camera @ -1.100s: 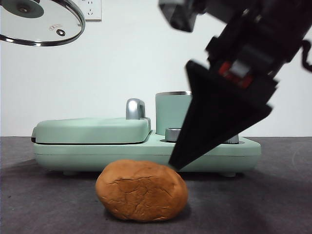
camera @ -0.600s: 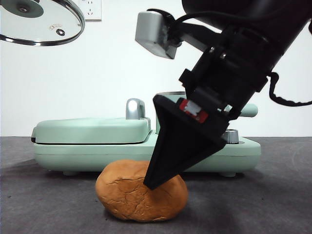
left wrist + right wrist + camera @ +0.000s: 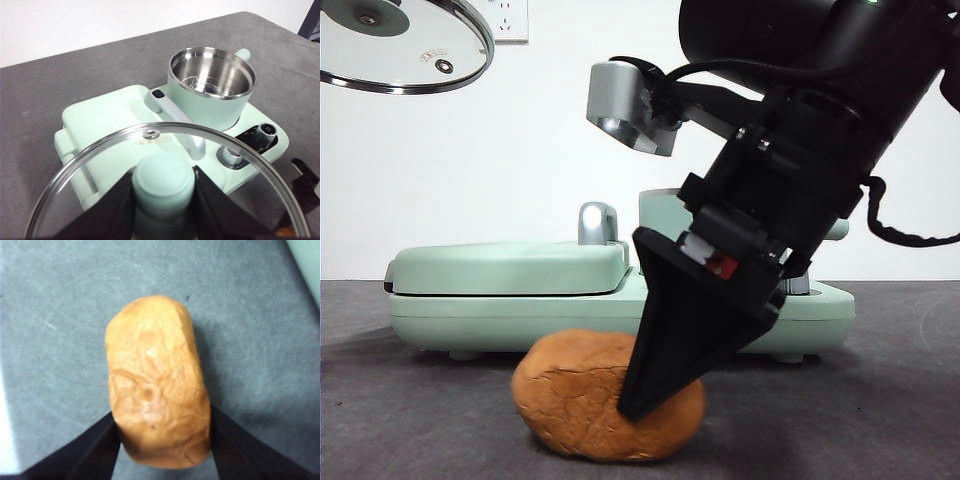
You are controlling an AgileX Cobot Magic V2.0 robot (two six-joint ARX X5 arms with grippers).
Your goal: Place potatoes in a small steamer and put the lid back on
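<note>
The orange-brown potato (image 3: 570, 405) lies on the dark table in front of the appliance. My right gripper (image 3: 638, 400) is down at it, its jaws pressed against both sides of the potato (image 3: 155, 385) near one end. The potato rests on the table. My left gripper (image 3: 162, 200) is shut on the mint-green knob (image 3: 162, 177) of the glass lid (image 3: 150, 134) and holds the lid (image 3: 405, 50) high at the top left of the front view. The small steamer (image 3: 212, 85) stands open and empty on the appliance. In the front view it (image 3: 658, 215) is mostly hidden behind the right arm.
The mint-green appliance base (image 3: 520, 320) spans the table behind the potato. It carries a flat griddle cover (image 3: 510, 265) with a chrome handle (image 3: 597, 222) and control knobs (image 3: 264, 131). A wall outlet (image 3: 505, 15) is at the top.
My right gripper has come down and to the left, from just above the potato onto it. The potato has shifted slightly left. The lid has not moved.
</note>
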